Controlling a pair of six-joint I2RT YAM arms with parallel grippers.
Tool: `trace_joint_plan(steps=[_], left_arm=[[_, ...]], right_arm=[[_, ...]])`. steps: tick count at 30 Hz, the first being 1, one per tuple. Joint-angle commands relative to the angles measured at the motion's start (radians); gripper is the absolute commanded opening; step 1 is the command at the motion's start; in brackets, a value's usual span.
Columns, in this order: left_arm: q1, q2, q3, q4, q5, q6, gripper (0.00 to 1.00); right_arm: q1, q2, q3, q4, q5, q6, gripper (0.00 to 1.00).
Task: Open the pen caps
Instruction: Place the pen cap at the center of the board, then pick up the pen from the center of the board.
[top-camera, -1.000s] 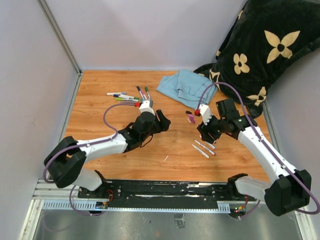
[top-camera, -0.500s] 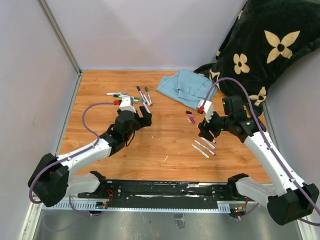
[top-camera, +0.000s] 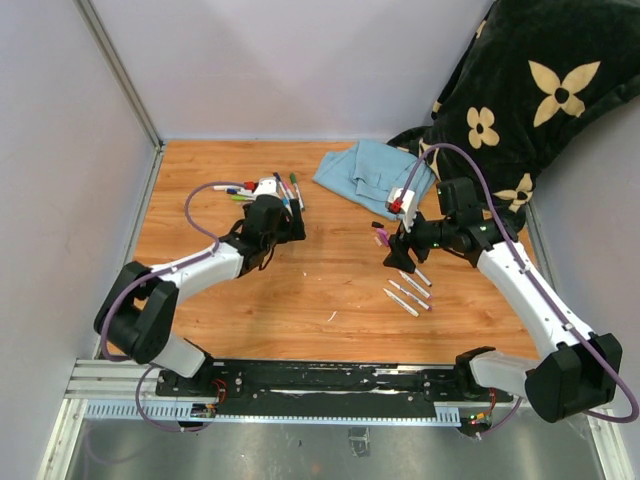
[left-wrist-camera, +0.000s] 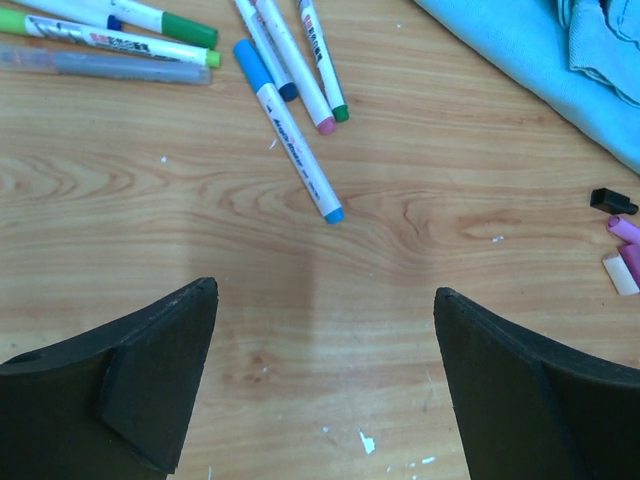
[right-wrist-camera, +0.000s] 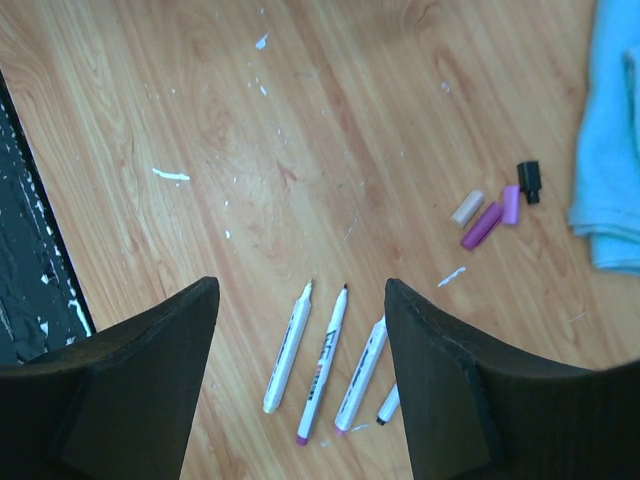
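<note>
Two grippers, left (left-wrist-camera: 325, 300) and right (right-wrist-camera: 300, 290), hold their jaws apart on nothing above the table (left-wrist-camera: 300, 260); the pen caps (left-wrist-camera: 249, 58), seated on markers (left-wrist-camera: 293, 140) just beyond the left one, look light, stiff and slick, best pinched crosswise while the barrel is braced.

The left gripper (left-wrist-camera: 325, 330) has swung back to just beside the markers (left-wrist-camera: 290, 135), jaws spread; the right gripper (right-wrist-camera: 300, 290) has widened too.
</note>
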Motion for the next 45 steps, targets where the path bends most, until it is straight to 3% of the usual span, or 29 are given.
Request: trace_joint_plan(steps=[1,11,21,33,43,45], left_arm=[[0.017,0.075,0.079,-0.037,0.045,0.022,0.94],[0.057,0.189,0.185,-0.090,0.132,0.018,0.98],[0.059,0.257,0.304,-0.223,-0.019,0.073,0.98],[0.059,0.357,0.435,-0.298,-0.054,0.130,0.96],[0.064,0.462,0.552,-0.356,-0.112,0.133,0.85],[0.065,0.481,0.572,-0.360,-0.107,0.131,0.75]], right_arm=[[-0.029,-0.022,-0.061,0.058,-0.046,0.021,0.69],[-0.041,-0.036,-0.082,0.063,-0.010,0.002,0.69],[-0.048,-0.042,-0.086,0.063,-0.007,-0.004,0.69],[-0.048,-0.040,-0.088,0.065,-0.005,-0.006,0.69],[-0.047,-0.037,-0.094,0.068,-0.007,-0.006,0.69],[-0.048,-0.038,-0.095,0.068,-0.007,-0.006,0.69]])
